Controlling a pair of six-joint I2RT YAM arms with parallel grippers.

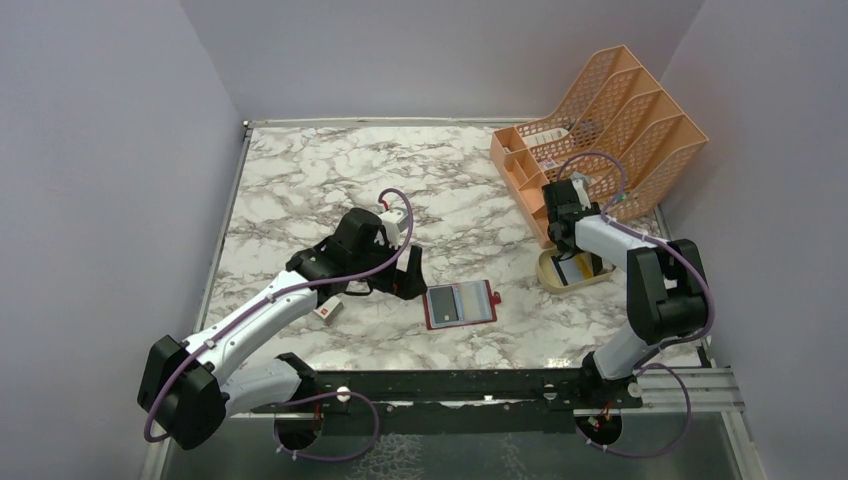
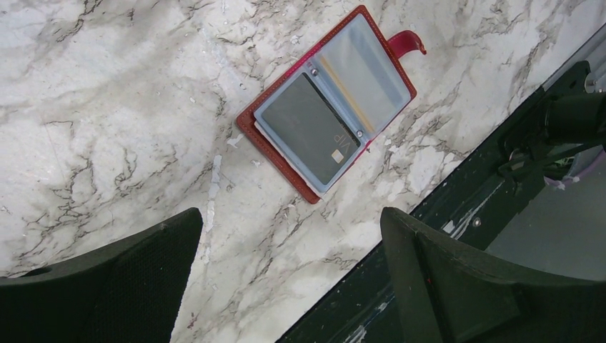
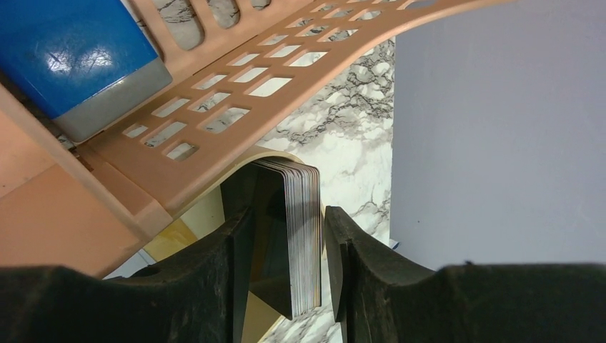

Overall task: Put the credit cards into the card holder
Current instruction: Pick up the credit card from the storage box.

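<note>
The dark red card holder [image 1: 460, 304] lies open and flat on the marble, its tab to the right. In the left wrist view the card holder [image 2: 282, 153] has clear sleeves, with a dark grey card [image 2: 307, 128] in one of them. My left gripper [image 1: 405, 275] hovers just left of it, open and empty [image 2: 289, 243]. My right gripper [image 1: 572, 245] is down at the beige oval tray [image 1: 556, 281]. In the right wrist view its fingers straddle a stack of cards [image 3: 304, 214] standing on edge, with a small gap on each side [image 3: 286, 286].
The orange mesh file rack [image 1: 610, 120] stands at the back right, right behind the tray; a blue item [image 3: 71, 50] sits in it. A small white box [image 1: 327, 310] lies left of the left gripper. The dark front rail [image 2: 457, 214] runs near the holder.
</note>
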